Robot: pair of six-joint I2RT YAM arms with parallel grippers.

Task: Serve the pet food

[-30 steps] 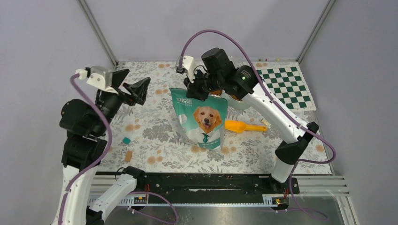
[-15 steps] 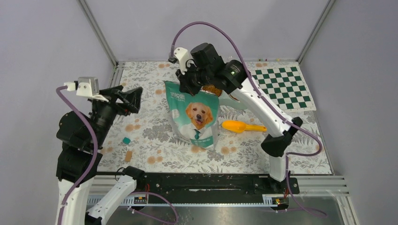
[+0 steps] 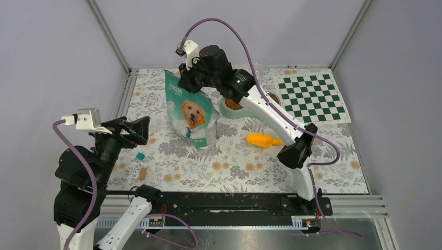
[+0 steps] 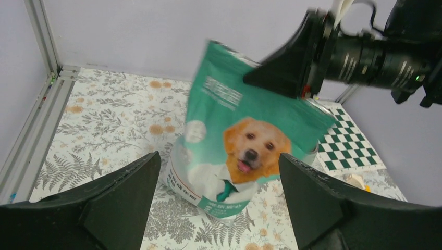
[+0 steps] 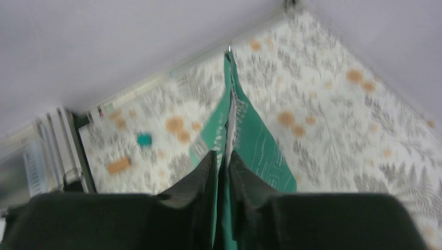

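A teal bag [image 3: 191, 113] with a golden dog picture is tilted over the floral mat left of centre, and motion blurs it in the left wrist view [image 4: 245, 140]. My right gripper [image 3: 186, 83] is shut on the bag's top edge; the right wrist view shows both fingers [image 5: 223, 154] pinching the thin teal edge [image 5: 255, 138]. Brown pet food [image 3: 233, 104] fills a pale bowl [image 3: 225, 110] partly hidden under the right arm. My left gripper [image 3: 139, 130] stands open at the near left, apart from the bag and facing it [image 4: 219, 157]. A yellow-orange scoop [image 3: 264, 139] lies on the mat to the right.
A green checkered board [image 3: 311, 96] lies at the back right. A small teal block [image 3: 140, 155] and a tan block [image 3: 142, 173] sit on the mat near the left arm. Metal frame rails run along the mat's left and front edges.
The right arm has swung left with the bag in its grip, uncovering the bowl. The left arm has drawn back toward the near left.
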